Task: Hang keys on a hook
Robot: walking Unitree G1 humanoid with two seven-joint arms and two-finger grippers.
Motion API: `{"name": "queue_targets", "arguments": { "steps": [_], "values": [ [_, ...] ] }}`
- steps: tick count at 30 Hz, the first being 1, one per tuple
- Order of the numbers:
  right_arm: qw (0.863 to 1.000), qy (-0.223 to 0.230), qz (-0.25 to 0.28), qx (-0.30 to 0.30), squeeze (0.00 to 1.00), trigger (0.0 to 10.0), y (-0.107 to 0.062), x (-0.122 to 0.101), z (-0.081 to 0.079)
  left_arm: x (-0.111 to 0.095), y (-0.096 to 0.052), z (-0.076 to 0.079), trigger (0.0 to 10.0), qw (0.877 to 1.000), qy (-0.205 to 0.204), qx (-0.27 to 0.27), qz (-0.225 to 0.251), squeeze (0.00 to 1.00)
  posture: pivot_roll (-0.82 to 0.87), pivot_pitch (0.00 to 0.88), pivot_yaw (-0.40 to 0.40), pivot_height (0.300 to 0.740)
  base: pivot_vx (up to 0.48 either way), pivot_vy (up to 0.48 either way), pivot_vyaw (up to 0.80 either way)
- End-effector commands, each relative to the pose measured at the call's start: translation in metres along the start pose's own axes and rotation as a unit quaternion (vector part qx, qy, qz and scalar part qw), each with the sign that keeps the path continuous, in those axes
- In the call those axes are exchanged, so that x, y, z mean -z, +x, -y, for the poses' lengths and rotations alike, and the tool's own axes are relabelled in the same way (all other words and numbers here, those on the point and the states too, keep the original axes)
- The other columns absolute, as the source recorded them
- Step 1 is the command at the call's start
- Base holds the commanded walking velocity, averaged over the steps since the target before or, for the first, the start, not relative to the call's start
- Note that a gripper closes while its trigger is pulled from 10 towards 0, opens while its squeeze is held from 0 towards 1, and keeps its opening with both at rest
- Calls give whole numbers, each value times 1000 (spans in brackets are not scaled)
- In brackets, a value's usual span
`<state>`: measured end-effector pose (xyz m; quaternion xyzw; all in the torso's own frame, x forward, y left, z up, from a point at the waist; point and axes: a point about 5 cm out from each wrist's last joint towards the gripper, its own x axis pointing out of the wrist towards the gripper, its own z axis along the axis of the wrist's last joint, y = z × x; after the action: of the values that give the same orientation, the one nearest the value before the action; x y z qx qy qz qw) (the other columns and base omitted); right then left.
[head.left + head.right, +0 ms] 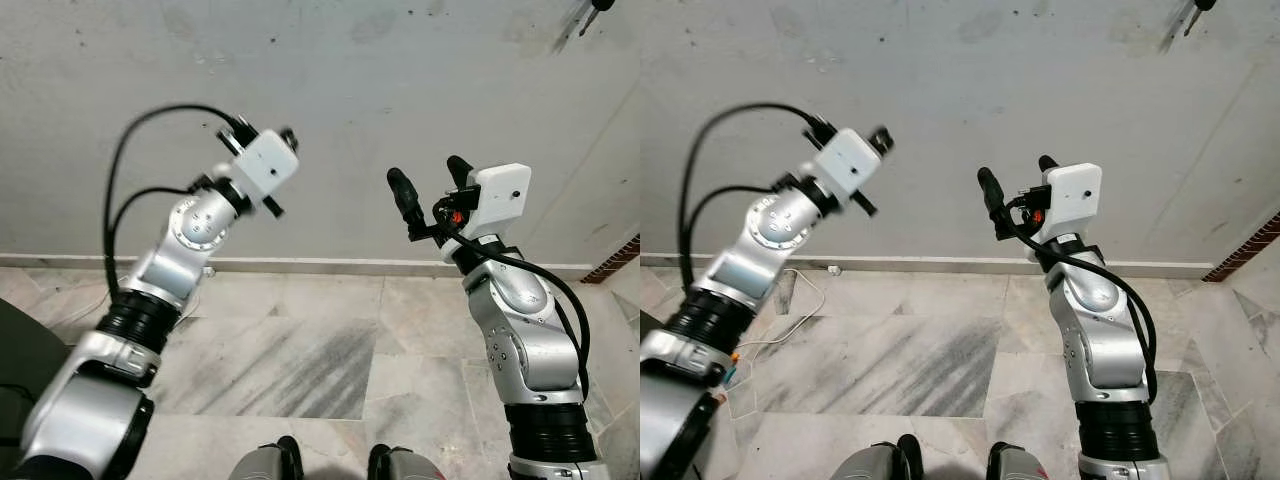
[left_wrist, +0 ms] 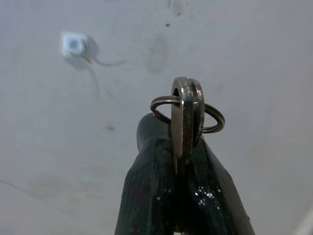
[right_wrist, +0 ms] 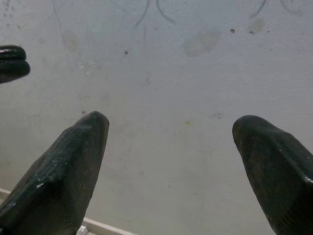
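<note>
**A:** What's the left arm doing?

**B:** I have it raised toward the wall (image 1: 400,60). In the wrist view the left gripper (image 2: 183,161) has its two black fingers (image 2: 146,191) pressed together, pinching the keys (image 2: 185,117). The keys stand edge-on, upright between the tips, with the key ring (image 2: 212,117) looped through their tops and sticking out to both sides.

**A:** And the hook?

**B:** On the wall ahead of that gripper I see a small pale square fitting (image 2: 74,44) with a thin piece coming off it. It's blurred, so I can't tell whether that's the hook. It is well apart from the keys.

**A:** Right arm?

**B:** Also lifted, facing the same wall. The right gripper (image 1: 432,185) is spread wide, nothing between its fingers (image 3: 63,181). At the edge of its wrist view I see the tips of the other gripper.

**A:** Anything else in view?

**B:** Marble floor tiles (image 1: 300,350) below, a white cable (image 1: 800,300) lying on them by the skirting, and a dark object (image 1: 590,12) hanging high on the wall toward the right; I can't make out what it is.
</note>
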<state>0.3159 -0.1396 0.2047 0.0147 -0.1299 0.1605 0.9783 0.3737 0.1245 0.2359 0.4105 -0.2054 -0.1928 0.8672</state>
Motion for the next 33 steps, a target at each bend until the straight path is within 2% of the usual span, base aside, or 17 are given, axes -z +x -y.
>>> {"name": "queue_targets", "arguments": {
  "steps": [1,4,5,6,9,10,11,12,18,22,23,24,25,27,29,30,33],
  "values": [
    [1000,0,6,-5,0,10000,-1,-2,-5,-2,0,2,10000,997,70,10,8,0,-70,201,57,740,0,0,0],
    [1000,0,5,-5,0,10000,-1,-1,-6,3,1,4,10000,993,113,23,12,0,-67,201,57,740,0,0,0],
    [1000,1,5,-3,0,10000,0,-1,-7,17,1,7,10000,983,175,56,-17,0,-63,200,60,740,0,0,0],
    [1000,3,6,-2,0,10000,0,0,-7,32,-3,14,10000,971,204,111,-58,0,-62,199,58,740,0,0,0],
    [1000,4,6,0,0,10000,0,0,-8,41,-15,32,10000,960,153,223,-71,0,-60,199,55,740,0,0,0],
    [1000,5,6,0,0,10000,0,0,-8,44,-19,37,10000,953,155,252,-72,0,-59,199,55,740,0,0,0],
    [1000,6,6,0,0,10000,0,0,-8,47,-24,43,10000,941,168,284,-72,0,-54,199,54,740,0,0,0],
    [1000,8,5,-3,0,10000,1,1,-10,54,-33,48,10000,921,178,339,-79,0,-50,199,55,740,0,0,0],
    [1000,8,6,-3,0,10000,1,2,-11,65,-35,36,10000,905,221,348,-101,0,-48,197,59,740,0,0,0],
    [1000,8,7,-1,0,10000,2,2,-11,65,-31,25,10000,910,239,324,-103,0,-49,197,60,740,0,0,0],
    [1000,8,8,0,0,10000,1,1,-11,57,-19,14,10000,945,185,249,-101,0,-52,196,62,740,0,0,0],
    [1000,8,8,1,0,10000,1,1,-11,53,-14,10,10000,961,149,210,-98,0,-52,196,62,740,0,0,0],
    [1000,9,8,2,0,10000,1,1,-10,48,-8,4,10000,980,73,157,-97,0,-55,195,60,740,0,0,0],
    [1000,9,9,3,0,10000,1,1,-10,40,-1,-6,10000,993,-62,70,-77,0,-55,195,59,740,0,0,0],
    [1000,8,9,4,0,10000,1,1,-10,35,3,-10,10000,989,-137,25,-58,0,-57,195,58,740,0,0,0],
    [1000,9,10,6,0,10000,2,1,-9,29,6,-11,10000,975,-218,-9,-31,0,-58,193,56,740,0,0,0],
    [1000,9,12,8,0,10000,2,0,-8,21,7,-12,10000,948,-312,-67,10,0,-55,191,54,740,0,0,0]
  ]
}}
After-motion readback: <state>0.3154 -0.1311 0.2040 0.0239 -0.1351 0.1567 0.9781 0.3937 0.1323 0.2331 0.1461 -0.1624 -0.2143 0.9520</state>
